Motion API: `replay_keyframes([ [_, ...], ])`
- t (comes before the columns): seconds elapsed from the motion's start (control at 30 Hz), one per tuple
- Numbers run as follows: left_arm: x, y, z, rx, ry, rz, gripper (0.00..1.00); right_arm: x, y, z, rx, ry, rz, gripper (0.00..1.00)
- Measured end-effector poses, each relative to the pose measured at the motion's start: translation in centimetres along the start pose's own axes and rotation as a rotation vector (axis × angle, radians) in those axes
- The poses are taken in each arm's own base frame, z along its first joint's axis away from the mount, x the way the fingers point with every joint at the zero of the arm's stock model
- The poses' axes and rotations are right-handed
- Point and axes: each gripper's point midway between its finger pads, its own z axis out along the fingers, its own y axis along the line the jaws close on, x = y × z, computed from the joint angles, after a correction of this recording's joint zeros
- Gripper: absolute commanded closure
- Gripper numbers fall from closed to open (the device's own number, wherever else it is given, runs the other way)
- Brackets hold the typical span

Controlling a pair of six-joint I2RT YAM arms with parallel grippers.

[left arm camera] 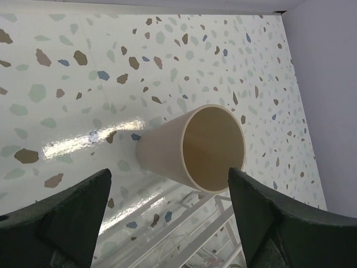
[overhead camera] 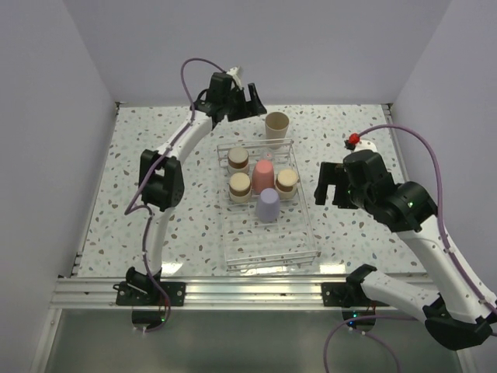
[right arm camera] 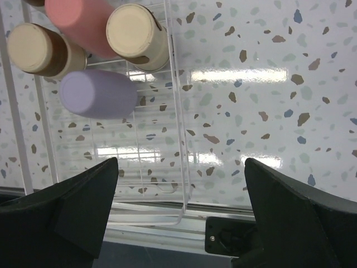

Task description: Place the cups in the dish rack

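Left tool (left arm camera: 170, 195), fingers apart and empty, hangs over the counter (left arm camera: 67, 84). The beige cup (left arm camera: 167, 151) stands mouth-up just below and ahead of it. Right tool (right arm camera: 181, 206), spread wide and empty, has the rack (right arm camera: 187, 167) to its left, holding five upturned cups (right arm camera: 97, 92).

Bright, even overhead light with soft shadows in the top view. The glossy tabletop (left arm camera: 56, 84) throws a glare streak in the left wrist view, left of the beige cup (left arm camera: 167, 151). In the right wrist view there are rectangular glare bars, plus reflections through the clear dish rack (right arm camera: 179, 139). Pincer fingers (left arm camera: 61, 223) are near-black and soft-focus in both wrist views. Top view is sharp; walls (overhead camera: 46, 116) splay outward.
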Motion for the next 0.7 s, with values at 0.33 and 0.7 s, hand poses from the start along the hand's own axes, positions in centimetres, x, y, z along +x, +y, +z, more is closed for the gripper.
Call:
replay_keyframes([
  [0.33,1.3,-1.8,2.2,0.066,-0.008,0.015,0.16,-0.5,-1.3,-0.3,0.062,-0.010,-0.069,0.02],
  [0.7,3.8,-0.1,4.8,0.045,0.025,-0.011,0.34,-0.5,-1.5,0.3,0.076,0.010,-0.168,0.02],
])
